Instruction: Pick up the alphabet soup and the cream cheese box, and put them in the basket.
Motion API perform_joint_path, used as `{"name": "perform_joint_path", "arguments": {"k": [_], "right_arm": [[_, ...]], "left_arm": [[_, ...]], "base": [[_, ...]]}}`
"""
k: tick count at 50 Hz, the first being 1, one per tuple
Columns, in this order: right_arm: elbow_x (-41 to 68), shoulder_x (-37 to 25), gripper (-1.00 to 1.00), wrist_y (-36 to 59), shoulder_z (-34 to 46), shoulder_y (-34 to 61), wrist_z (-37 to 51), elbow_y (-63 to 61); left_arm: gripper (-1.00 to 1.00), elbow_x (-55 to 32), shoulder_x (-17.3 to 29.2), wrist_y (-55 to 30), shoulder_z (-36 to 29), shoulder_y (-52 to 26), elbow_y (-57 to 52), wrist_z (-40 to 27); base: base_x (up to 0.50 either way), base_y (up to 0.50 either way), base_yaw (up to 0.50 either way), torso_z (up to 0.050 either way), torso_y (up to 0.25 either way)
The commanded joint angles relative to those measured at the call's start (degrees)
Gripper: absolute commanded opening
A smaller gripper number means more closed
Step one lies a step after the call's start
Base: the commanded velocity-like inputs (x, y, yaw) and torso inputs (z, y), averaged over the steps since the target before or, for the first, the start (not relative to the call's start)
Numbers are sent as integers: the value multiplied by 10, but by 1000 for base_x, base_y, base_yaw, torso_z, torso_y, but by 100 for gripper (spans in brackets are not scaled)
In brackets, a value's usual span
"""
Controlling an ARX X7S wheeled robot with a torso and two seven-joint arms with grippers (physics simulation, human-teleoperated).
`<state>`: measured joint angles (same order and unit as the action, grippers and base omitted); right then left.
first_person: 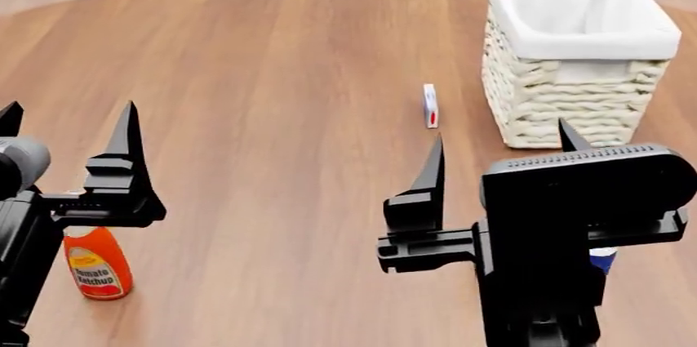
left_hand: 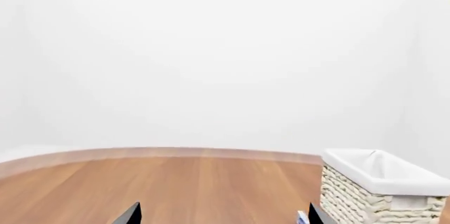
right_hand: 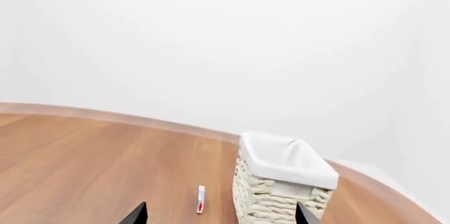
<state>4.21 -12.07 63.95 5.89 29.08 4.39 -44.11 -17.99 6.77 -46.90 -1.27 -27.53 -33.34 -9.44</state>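
Note:
The cream woven basket (first_person: 566,94) with a white liner stands at the far right, also seen in the left wrist view (left_hand: 365,197) and the right wrist view (right_hand: 271,197). The cream cheese box (first_person: 432,106) stands on its thin edge just left of the basket, small in the right wrist view (right_hand: 201,199); only a corner shows in the left wrist view (left_hand: 302,217). A blue and pale patch, likely the alphabet soup (first_person: 602,260), peeks out under my right arm, mostly hidden. My right gripper (first_person: 501,133) is open and empty, well short of the box. My left gripper (first_person: 68,122) is open and empty.
A red tomato ketchup bottle (first_person: 96,264) stands on the wooden floor (first_person: 273,77) at the near left, below my left gripper. The floor ends in a curved edge against a white wall (right_hand: 211,50) beyond the basket.

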Motion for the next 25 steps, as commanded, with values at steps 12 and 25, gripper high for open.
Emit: {"name": "perform_joint_path", "arguments": {"k": [12,25], "right_arm": [[8,-1,100,12,7,17,3,-2],[11,-3,100,17,10,22,5,-2]], "left_arm": [[100,-15,9,4,-2,-1,2,-11],[100,-21,14,6,-5,-2,1,-17]], "base": [[500,0,0,0,0],[500,0,0,0,1]]}}
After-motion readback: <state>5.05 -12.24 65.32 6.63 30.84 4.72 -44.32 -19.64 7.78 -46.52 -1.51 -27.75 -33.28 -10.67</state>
